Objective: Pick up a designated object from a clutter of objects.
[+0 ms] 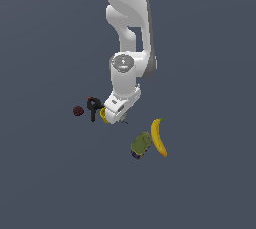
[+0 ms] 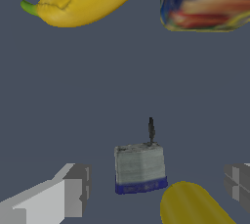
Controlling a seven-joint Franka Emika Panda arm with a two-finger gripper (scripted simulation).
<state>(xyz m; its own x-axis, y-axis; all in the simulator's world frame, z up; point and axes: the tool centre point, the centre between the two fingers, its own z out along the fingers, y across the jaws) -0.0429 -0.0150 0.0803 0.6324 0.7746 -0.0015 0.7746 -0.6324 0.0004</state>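
The designated object [image 2: 140,168] is a small grey block with a blue band at one end and a thin dark stem at the other. In the exterior view only a sliver of the designated object [image 1: 123,121] shows under the hand. My gripper [image 2: 156,186] is open, its fingers [image 2: 66,191] spread wide on either side of the block without touching it. In the exterior view the gripper [image 1: 120,116] hangs low over the clutter, between the yellow cup [image 1: 103,114] and the banana [image 1: 159,137]. The yellow cup [image 2: 190,206] lies close beside the block.
A black clamp [image 1: 93,108] and a dark red berry [image 1: 78,111] lie toward the exterior view's left of the cup. An olive-green can [image 1: 141,144] lies on its side next to the banana. The wrist view shows the banana [image 2: 83,0] and the can [image 2: 207,3] beyond the block.
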